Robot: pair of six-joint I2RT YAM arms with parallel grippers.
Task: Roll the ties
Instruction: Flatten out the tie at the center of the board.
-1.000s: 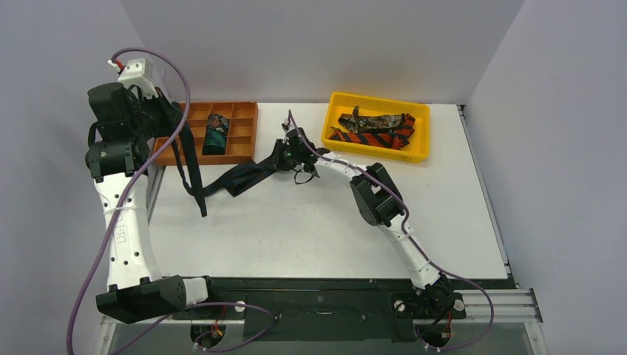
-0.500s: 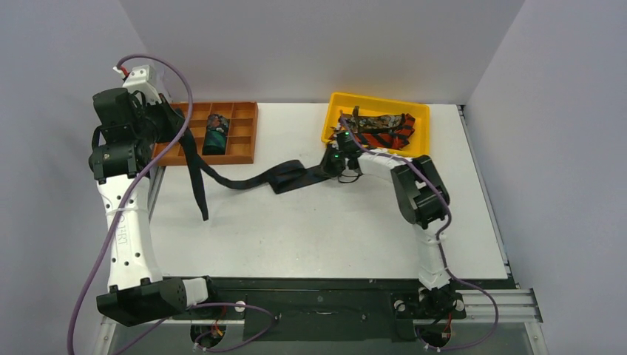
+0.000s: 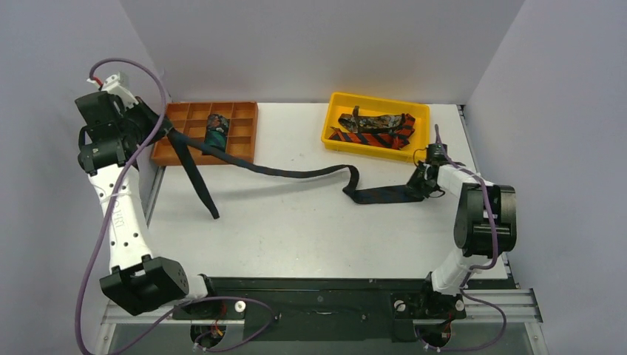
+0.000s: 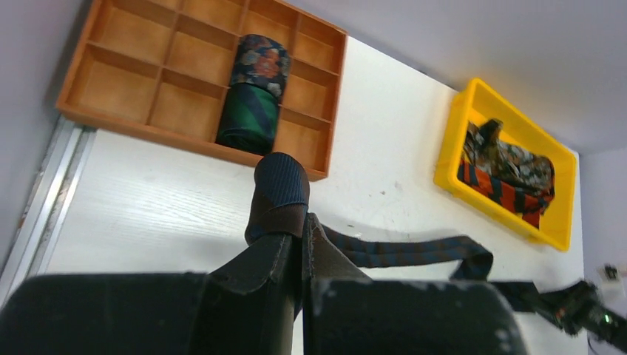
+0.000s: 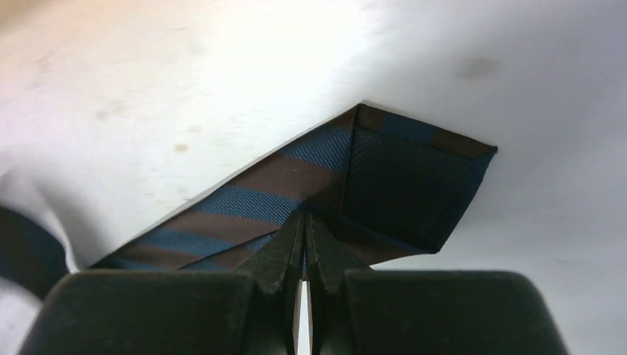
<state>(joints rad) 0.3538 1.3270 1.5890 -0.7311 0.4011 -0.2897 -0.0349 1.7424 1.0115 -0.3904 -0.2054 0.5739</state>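
Right now you are stretching the dark striped tie (image 3: 296, 174) across the counter (image 3: 310, 229). Your left jaws are pinching it shut, raised beside the orange tray (image 3: 229, 157), and your right jaws are clamping its wide tip flat on the counter. To my eye, the slack fold midway is calling for gentle, even tension before you start rolling.

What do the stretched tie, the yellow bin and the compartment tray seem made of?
Stretched tie: woven fabric, slight sheen; ribbed weave shows in blue-brown stripes.
Yellow bin: probably moulded plastic; smooth uniform colour, rounded rim.
Compartment tray: wood or matte plastic, unclear; flat orange-brown dividers.
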